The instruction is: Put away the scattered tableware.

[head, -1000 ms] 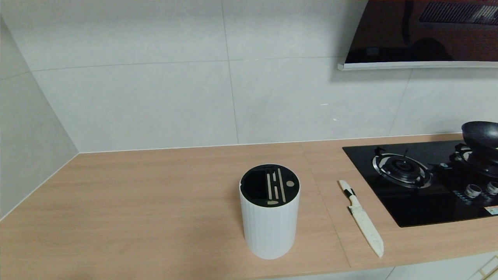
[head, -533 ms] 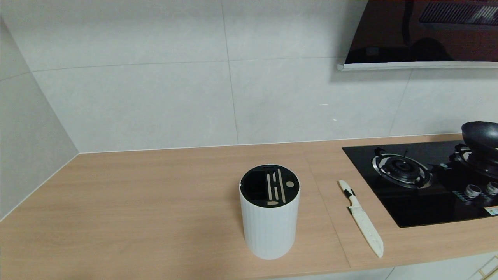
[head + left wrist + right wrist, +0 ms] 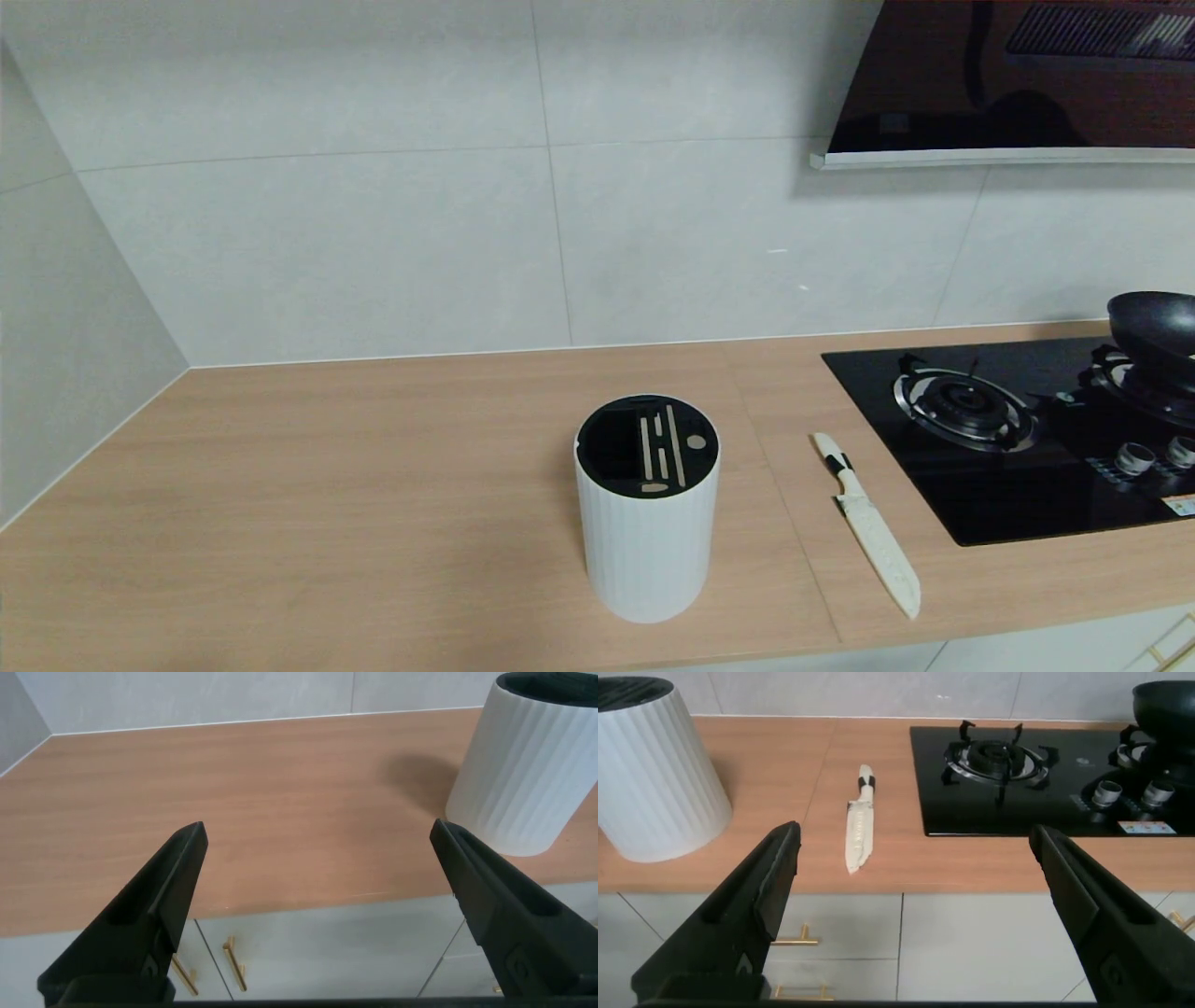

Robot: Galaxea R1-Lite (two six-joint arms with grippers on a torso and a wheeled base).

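Observation:
A white ribbed cylindrical knife holder (image 3: 647,509) with a black slotted top stands on the wooden counter (image 3: 373,467). A cream speckled knife (image 3: 868,525) lies flat on the counter to its right, its blade tip toward the front edge. In the left wrist view my left gripper (image 3: 322,910) is open in front of the counter's edge, with the holder (image 3: 528,761) off to one side. My right gripper (image 3: 915,910) is open too, hanging before the counter's front edge, and the knife (image 3: 859,821) lies beyond it, between the holder (image 3: 654,765) and the stove.
A black gas hob (image 3: 1018,429) sits at the counter's right with a dark pan (image 3: 1153,322) on its far burner. A range hood (image 3: 1008,84) hangs above. Tiled walls close the back and left. Cabinet fronts with brass handles (image 3: 799,943) lie below the counter.

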